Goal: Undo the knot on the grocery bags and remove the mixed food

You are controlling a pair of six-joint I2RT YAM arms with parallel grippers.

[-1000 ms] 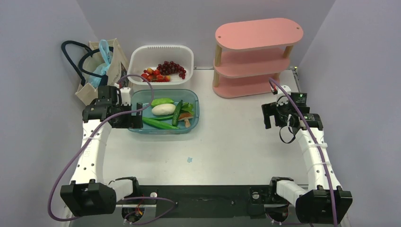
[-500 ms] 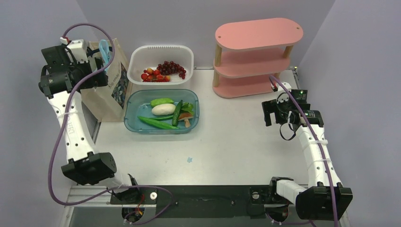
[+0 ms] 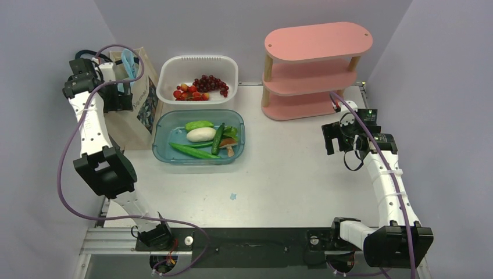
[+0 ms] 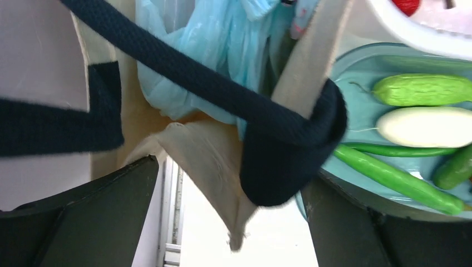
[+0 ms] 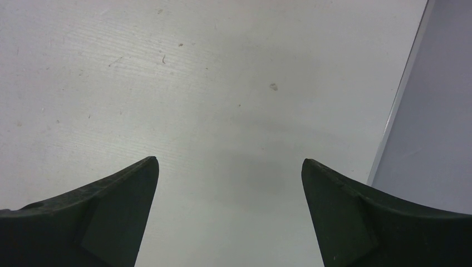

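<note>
The beige canvas tote (image 3: 141, 110) stands upright at the table's far left, its navy handles (image 3: 93, 55) behind my left arm. The light blue plastic bag (image 3: 125, 81) sits inside it, and its twisted top with the knot (image 3: 127, 60) sticks up over the rim. My left gripper (image 3: 118, 100) hangs open at the tote's mouth. In the left wrist view, a tote corner (image 4: 206, 161) and a navy handle (image 4: 289, 150) lie between the open fingers (image 4: 94, 222), with the blue bag (image 4: 211, 50) beyond. The mixed food is in view. My right gripper (image 3: 331, 139) (image 5: 230, 161) is open over bare table.
A white slotted basket (image 3: 174, 65) with grapes and small red fruit stands behind a clear teal tub (image 3: 239, 125) of green vegetables and a white oval one. A pink three-tier shelf (image 3: 317, 43) stands at the back right. Grey walls close in on both sides.
My left arm has swung up from beside the teal tub to the tote's mouth. The tote still stands upright. The right arm has barely moved.
</note>
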